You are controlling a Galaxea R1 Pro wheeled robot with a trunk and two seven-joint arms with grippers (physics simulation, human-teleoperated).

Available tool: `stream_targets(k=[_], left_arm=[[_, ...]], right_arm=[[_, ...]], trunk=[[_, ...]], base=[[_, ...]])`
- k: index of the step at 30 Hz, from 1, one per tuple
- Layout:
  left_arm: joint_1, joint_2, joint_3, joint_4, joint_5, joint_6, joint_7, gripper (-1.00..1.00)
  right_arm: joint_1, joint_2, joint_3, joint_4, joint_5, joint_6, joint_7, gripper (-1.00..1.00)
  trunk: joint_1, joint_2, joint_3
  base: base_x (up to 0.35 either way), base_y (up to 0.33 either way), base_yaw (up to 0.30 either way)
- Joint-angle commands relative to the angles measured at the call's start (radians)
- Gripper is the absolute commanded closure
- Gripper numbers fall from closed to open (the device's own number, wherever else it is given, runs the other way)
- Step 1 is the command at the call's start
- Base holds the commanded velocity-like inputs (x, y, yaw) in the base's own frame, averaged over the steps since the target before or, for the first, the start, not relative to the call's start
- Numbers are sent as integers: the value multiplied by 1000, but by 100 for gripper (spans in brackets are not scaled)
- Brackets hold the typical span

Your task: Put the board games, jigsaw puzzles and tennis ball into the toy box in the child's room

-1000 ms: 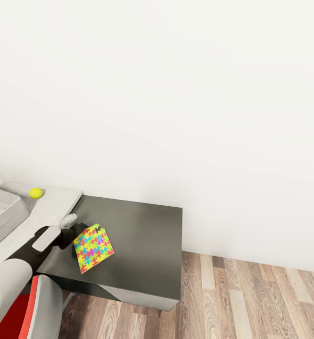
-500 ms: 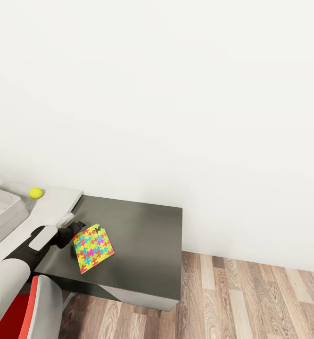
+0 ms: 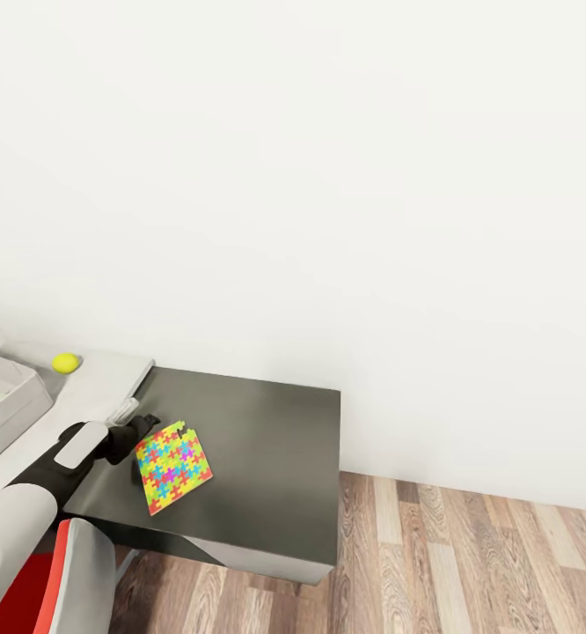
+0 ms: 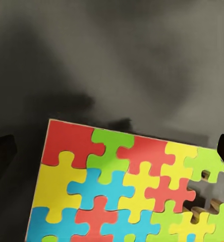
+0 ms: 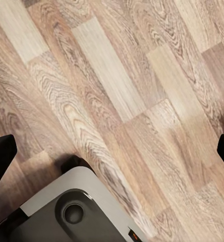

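Observation:
A multicoloured jigsaw puzzle (image 3: 173, 467) lies on the dark table (image 3: 267, 440), near its left front part. My left gripper (image 3: 143, 446) is at the puzzle's left edge, open. In the left wrist view the puzzle (image 4: 122, 186) lies just ahead of the left gripper (image 4: 112, 156), whose dark fingertips (image 4: 1, 154) stand far apart with nothing gripped. A yellow tennis ball (image 3: 65, 362) rests on the light grey table (image 3: 108, 374) further left. My right gripper (image 5: 112, 151) hangs open over the wooden floor (image 5: 117, 80).
A pale grey box-like object (image 3: 3, 401) sits at the far left edge on the light table. A white wall rises behind both tables. Wooden floor (image 3: 469, 563) lies to the right of the dark table. Part of my base (image 5: 71, 212) shows in the right wrist view.
My left arm has drawn back slightly to the left. The puzzle has barely shifted, and the tennis ball has stayed put.

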Motion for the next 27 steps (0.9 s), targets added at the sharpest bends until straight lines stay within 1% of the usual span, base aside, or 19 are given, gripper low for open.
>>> stream_targets(k=[1,15,21,27], left_arm=[[-1,1,-7,-2,10,0,9,-100],[-1,0,-8,-6,9,0,9,-100],[-1,0,-8,-7,9,0,9,-100],[-1,0,-8,-7,9,0,9,-100]], right_arm=[[0,0,1,-3,-8,5,-5,-100],[0,0,1,-3,-8,5,-5,-100],[0,0,1,-3,-8,5,-5,-100],[0,0,2,-3,-8,5,-5,-100]], trunk=[[1,-2,-2],[1,-2,-2],[1,-2,-2],[1,-2,-2]], base=[[67,0,0],[17,0,0],[92,52,0],[27,16,0]])
